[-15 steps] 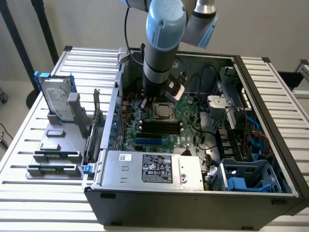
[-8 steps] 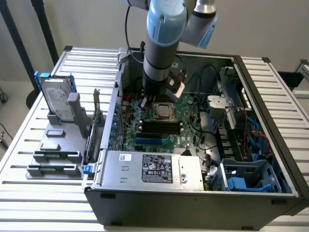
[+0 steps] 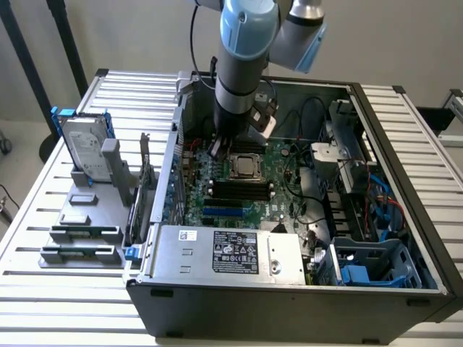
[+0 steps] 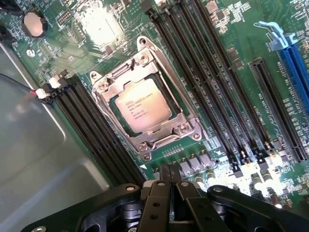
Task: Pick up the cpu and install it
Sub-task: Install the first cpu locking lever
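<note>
A: Where is the cpu (image 4: 143,105)?

B: Seated in the socket (image 4: 147,108), bracket around it. The tool (image 4: 170,175) hovers just beside, fingers closed, holding nothing.

A: Risk?

B: Dipping lower could scrape the motherboard (image 4: 227,63) or nearby slots.

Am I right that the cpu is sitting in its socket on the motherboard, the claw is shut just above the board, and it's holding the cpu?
Not quite: the claw holds nothing. The wrist view shows the cpu lying in its socket, apart from the shut claw just above the motherboard.
</note>
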You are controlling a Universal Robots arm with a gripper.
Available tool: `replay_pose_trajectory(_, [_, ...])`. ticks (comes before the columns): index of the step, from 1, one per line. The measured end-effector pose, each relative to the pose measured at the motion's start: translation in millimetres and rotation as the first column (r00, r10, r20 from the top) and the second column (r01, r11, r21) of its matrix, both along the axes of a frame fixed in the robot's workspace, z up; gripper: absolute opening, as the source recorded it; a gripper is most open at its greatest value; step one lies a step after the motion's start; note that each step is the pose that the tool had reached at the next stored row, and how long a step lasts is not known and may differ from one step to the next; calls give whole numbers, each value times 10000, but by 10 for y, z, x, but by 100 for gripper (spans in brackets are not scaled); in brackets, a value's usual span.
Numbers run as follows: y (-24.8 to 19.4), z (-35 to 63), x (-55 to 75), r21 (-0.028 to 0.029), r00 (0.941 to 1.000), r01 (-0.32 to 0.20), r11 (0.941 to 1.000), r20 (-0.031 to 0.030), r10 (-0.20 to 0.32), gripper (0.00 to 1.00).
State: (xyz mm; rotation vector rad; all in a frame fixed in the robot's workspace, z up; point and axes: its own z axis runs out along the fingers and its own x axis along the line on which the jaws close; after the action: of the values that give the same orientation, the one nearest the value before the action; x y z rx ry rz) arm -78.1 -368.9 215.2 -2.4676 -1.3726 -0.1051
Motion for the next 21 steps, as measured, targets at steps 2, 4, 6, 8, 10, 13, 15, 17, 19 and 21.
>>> replay_pose_trajectory(2, [29, 0, 0, -85, 10000, -46, 10000, 20, 46, 11])
replay_pose_trajectory(4, [58, 0, 0, -191, 9999, -101, 9998, 43, 102, 11])
replay_pose_trajectory(6, [86, 0, 0, -310, 9998, -162, 9994, 76, 164, 11])
replay_pose_trajectory(8, [111, 0, 0, -432, 9997, -232, 9988, 105, 236, 11])
replay_pose_trajectory(10, [132, -1, 0, -556, 9994, -319, 9979, 122, 326, 11])
replay_pose_trajectory(13, [160, 0, -1, -748, 9987, -483, 9960, 120, 494, 11])
replay_pose_trajectory(15, [174, -1, -1, -872, 9980, -614, 9943, 114, 626, 11])
replay_pose_trajectory(17, [185, 0, -3, -969, 9968, -774, 9923, 108, 788, 11])
replay_pose_trajectory(19, [195, -1, -3, -1025, 9952, -954, 9901, 107, 970, 11])
replay_pose_trajectory(21, [202, 0, -2, -1054, 9930, -1154, 9877, 115, 1172, 11])
